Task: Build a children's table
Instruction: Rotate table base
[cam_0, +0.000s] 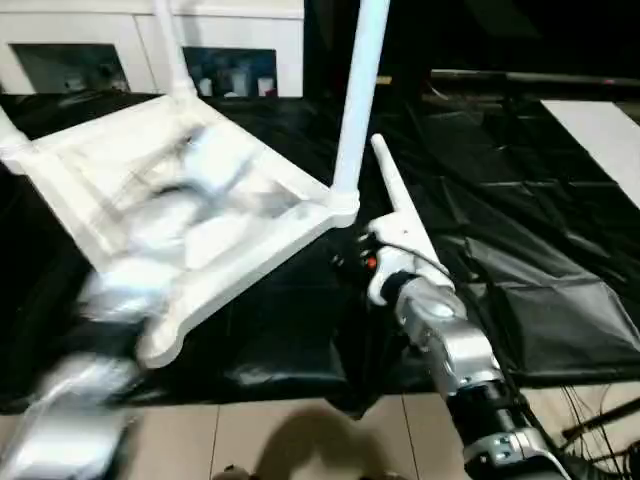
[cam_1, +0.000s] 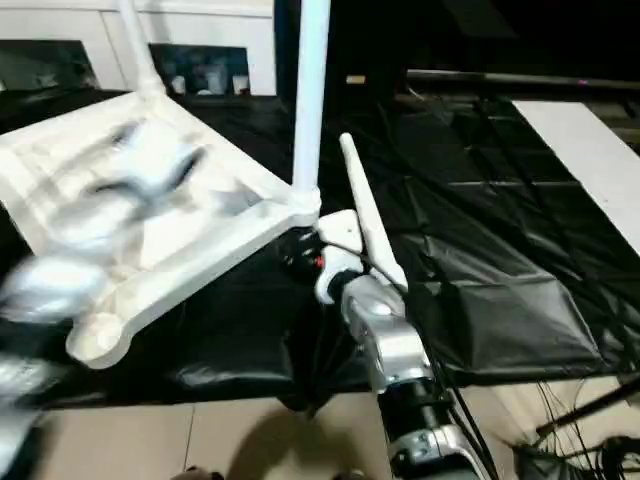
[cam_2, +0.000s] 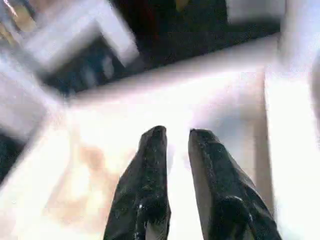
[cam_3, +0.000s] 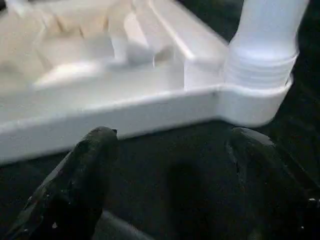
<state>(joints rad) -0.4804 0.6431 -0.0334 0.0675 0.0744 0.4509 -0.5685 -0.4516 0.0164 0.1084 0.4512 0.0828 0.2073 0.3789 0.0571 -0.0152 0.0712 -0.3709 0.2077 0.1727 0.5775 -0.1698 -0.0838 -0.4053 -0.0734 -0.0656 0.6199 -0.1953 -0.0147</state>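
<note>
The tabletop (cam_0: 190, 215) is lying underside up on the black sheet (cam_0: 520, 290), its near rim just ahead of the right fingers (cam_3: 95, 145); legs are standing in its sockets, the nearest leg (cam_0: 358, 100) rising from the corner just beyond the right fingertips; one loose leg (cam_0: 400, 200) is lying beside the right gripper (cam_3: 170, 140), touching or nearly touching the wrist; the near left corner socket (cam_0: 160, 345) is looking empty. The right gripper is standing wide, holding nothing; the left gripper (cam_2: 177, 137) is hovering over the ribbed underside, fingers narrowly parted, empty. Judgement: the last leg is pending; the next move is calling for grasping the loose leg and seating it upright in the open socket.
</note>
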